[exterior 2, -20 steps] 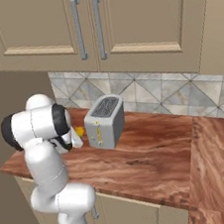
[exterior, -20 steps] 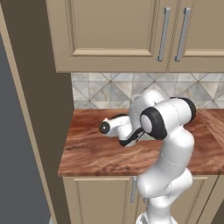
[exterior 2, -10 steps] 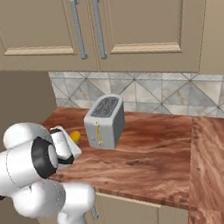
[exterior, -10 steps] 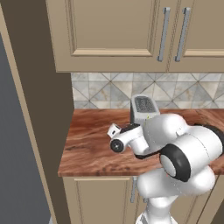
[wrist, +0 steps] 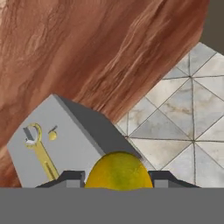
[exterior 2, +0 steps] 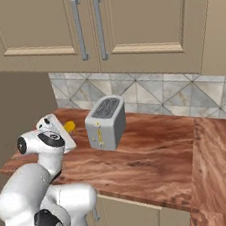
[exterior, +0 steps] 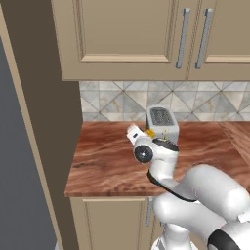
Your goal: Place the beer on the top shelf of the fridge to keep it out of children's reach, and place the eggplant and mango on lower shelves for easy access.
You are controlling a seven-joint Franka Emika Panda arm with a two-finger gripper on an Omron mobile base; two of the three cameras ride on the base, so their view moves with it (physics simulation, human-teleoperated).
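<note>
The mango point(wrist: 117, 169), rounded and yellow-orange, sits between my two dark fingertips point(wrist: 70, 178) in the hand view, and my gripper point(wrist: 117, 177) is shut on it. From the base cameras the mango point(exterior 2: 69, 126) shows as a small yellow spot just left of the toaster, above the counter's back part, with the white hand point(exterior 2: 51, 125) against it. In the left base view the gripper point(exterior: 141, 133) points toward the backsplash with the mango point(exterior: 150, 133) at its tip. The beer, the eggplant and the fridge shelves are out of view.
A grey toaster point(exterior 2: 105, 121) stands on the brown counter point(exterior 2: 156, 154) right beside the hand. Tiled backsplash point(exterior: 117, 105) and beige wall cabinets point(exterior: 127, 39) lie behind and above. A tall brown panel point(exterior: 44, 122) bounds the counter on the left.
The arm has folded down and forward, its elbow now low in front of the counter. The hand stays by the toaster with the mango, which sits slightly higher.
</note>
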